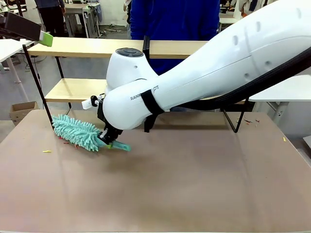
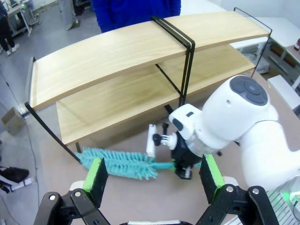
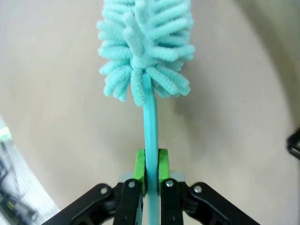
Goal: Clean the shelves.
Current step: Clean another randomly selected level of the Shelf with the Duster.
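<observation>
The flat handle of a fluffy turquoise microfibre duster (image 3: 146,44) is clamped by the right end effector (image 3: 149,169) over the beige-pink counter (image 1: 194,184), before the two-board light-wood shelves (image 2: 140,51); the left end effector (image 2: 154,178) is held wide apart, empty.

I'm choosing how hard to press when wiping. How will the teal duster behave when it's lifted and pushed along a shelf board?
The duster looks light: a thin flat plastic handle and a fluffy head. Its soft chenille fingers would probably squash and drag rather than scrape. The right gripper pinches the narrow handle near the head, but it may flex or pivot under pressure.
</observation>
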You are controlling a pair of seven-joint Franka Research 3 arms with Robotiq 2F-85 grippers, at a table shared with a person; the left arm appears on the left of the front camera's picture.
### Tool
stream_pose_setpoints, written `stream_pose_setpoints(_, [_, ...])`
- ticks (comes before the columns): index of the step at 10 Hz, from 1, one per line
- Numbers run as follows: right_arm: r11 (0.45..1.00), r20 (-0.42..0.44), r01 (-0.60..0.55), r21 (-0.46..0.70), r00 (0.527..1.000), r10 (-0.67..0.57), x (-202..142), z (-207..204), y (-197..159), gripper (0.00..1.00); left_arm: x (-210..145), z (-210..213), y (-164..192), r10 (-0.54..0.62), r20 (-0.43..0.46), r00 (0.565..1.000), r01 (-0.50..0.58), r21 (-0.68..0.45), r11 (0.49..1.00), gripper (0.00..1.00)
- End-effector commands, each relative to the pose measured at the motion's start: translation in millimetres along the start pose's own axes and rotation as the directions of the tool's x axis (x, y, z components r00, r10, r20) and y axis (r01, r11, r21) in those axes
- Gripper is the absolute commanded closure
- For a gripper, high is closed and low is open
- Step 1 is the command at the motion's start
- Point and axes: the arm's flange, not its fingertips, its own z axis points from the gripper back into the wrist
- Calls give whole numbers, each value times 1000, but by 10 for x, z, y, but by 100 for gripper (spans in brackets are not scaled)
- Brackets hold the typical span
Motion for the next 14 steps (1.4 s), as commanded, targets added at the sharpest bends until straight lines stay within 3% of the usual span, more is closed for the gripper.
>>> stream_pose_setpoints(1, [991,-104,-114,71,987,121,-533,252,105,88,1,10,2,2,3,1000,-2,-1,1000,0])
stream_pose_setpoints(2, [981,-143,-167,101,973,181,-700,315,164,88,1,10,2,2,3,1000,-2,-1,1000,0])
stream_pose_setpoints(3, [965,-78,-209,155,972,223,-848,444,207,88,1,10,2,2,3,1000,-2,-1,1000,0])
stream_pose_setpoints(5, [936,148,-301,183,949,277,-1176,861,128,88,1,10,2,2,3,1000,-2,-1,1000,0])
stream_pose_setpoints(7, [890,206,-395,227,913,352,-1443,1044,86,88,1,10,2,2,3,1000,-2,-1,1000,0])
stream_pose_setpoints(8, [871,155,-432,236,901,405,-1592,1110,78,88,1,10,2,2,3,1000,-2,-1,1000,0])
stream_pose_setpoints(10, [886,-11,-419,196,903,429,-1953,1223,23,88,1,10,2,2,3,1000,-2,-1,1000,0])
stream_pose_setpoints(11, [877,-48,-432,210,892,450,-2170,1315,-20,88,1,10,2,2,3,1000,-2,-1,1000,0])
stream_pose_setpoints(13, [917,54,-363,168,932,359,-2628,1534,-91,88,1,10,2,2,3,1000,-2,-1,1000,0])
stream_pose_setpoints(14, [940,25,-304,154,952,304,-2621,1451,38,88,1,10,2,2,3,1000,-2,-1,1000,0])
